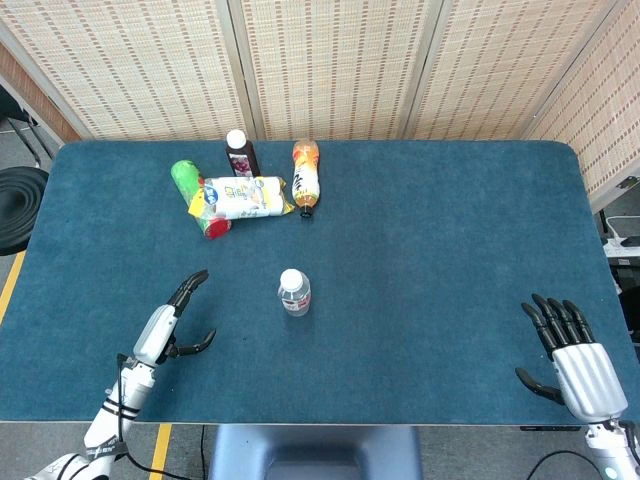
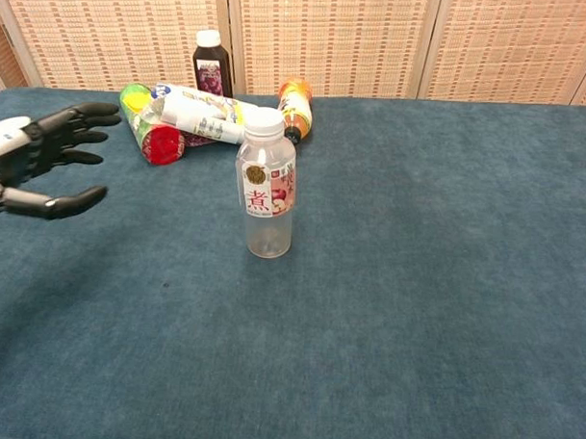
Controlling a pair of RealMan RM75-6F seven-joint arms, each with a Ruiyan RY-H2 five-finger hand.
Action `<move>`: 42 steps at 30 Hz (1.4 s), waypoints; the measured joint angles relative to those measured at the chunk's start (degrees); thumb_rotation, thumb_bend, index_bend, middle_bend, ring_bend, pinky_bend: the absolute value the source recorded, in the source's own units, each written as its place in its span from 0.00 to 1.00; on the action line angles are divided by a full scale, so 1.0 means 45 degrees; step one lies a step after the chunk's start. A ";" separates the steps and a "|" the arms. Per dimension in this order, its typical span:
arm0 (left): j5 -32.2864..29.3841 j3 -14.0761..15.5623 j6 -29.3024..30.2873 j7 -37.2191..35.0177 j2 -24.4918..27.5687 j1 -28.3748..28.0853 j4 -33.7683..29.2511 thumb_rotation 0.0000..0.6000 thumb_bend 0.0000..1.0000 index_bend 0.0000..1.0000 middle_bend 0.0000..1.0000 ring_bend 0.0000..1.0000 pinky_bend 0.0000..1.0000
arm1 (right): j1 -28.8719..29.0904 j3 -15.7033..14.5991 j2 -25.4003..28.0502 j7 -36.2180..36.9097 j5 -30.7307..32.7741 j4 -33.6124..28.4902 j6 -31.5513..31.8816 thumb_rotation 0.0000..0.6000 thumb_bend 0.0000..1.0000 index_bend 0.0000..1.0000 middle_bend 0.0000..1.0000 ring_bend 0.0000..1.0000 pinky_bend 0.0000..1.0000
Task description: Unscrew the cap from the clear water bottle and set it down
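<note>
Clear plastic water bottle (image 2: 266,194) with white screw cap (image 2: 263,122) upright on blue surface (image 1: 440,250), left hand (image 2: 33,162) fingers (image 2: 77,198) spread wide beside it, right hand (image 1: 575,360) fingers wide, well apart.

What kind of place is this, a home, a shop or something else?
Probably a robot test room, not a home. A blue cloth table stands before woven screen panels, a clear bottle is set out alone with spare drinks behind, and a robot hand reaches in.

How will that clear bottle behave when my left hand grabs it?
The clear bottle looks empty, so it is probably light and may tip or slide under the left hand. Its thin-looking walls could flex. Its white cap is on.
</note>
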 measured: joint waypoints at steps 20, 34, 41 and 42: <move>-0.3324 -0.1866 -0.3116 0.3145 -0.3740 -0.2670 0.1024 0.77 0.34 0.00 0.00 0.00 0.10 | 0.0071 -0.0114 0.0392 0.0842 0.0028 -0.0069 -0.0284 0.91 0.14 0.00 0.00 0.00 0.00; -0.3819 -0.2477 -0.3423 0.3684 -0.4643 -0.3631 0.1376 1.00 0.34 0.20 0.25 0.07 0.10 | 0.0051 -0.0109 0.0648 0.1327 0.0092 -0.0063 -0.0265 0.91 0.14 0.00 0.00 0.00 0.00; -0.3979 -0.2703 -0.3337 0.3329 -0.5017 -0.3772 0.1915 1.00 0.34 0.34 0.39 0.19 0.15 | 0.0053 -0.0100 0.0687 0.1366 0.0117 -0.0064 -0.0296 0.91 0.14 0.00 0.00 0.00 0.00; -0.3995 -0.2728 -0.3335 0.3197 -0.5049 -0.3774 0.1961 1.00 0.34 0.36 0.41 0.21 0.16 | 0.0053 -0.0101 0.0686 0.1359 0.0115 -0.0064 -0.0300 0.91 0.14 0.00 0.00 0.00 0.00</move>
